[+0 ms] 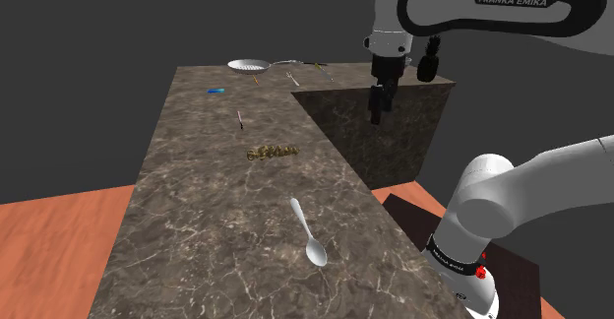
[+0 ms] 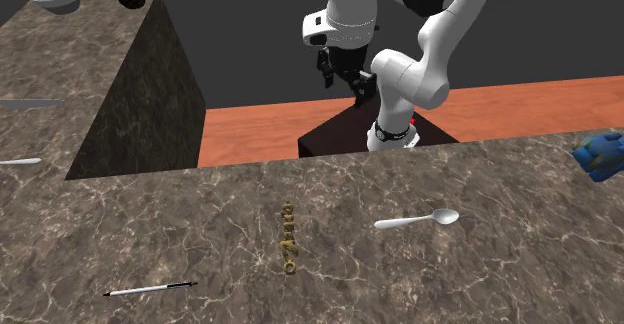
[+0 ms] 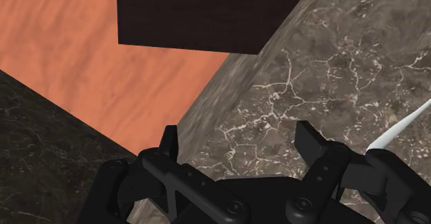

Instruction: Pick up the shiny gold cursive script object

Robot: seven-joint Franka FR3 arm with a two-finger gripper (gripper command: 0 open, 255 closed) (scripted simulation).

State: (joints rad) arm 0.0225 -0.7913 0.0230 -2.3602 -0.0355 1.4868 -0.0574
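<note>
On the shoulder view's left we see a small blue item (image 1: pixel 214 91), then a thin stick (image 1: pixel 241 120) and, at the far end, a pan (image 1: pixel 249 66), all on the worktop (image 1: pixel 187 238). The gold script (image 1: pixel 272 152) lies flat abt mid-worktop, nothing touching it. A white spoon (image 1: pixel 308 233) lies to its right, nearer the camera. Further right the tool (image 1: pixel 378 116) hangs past the worktop's edge, well apart from the script. In the wrist view its fingers (image 3: pixel 309 141) stand apart w/ nothing btw them, above the worktop's edge and orange floor (image 3: pixel 103 57).
</note>
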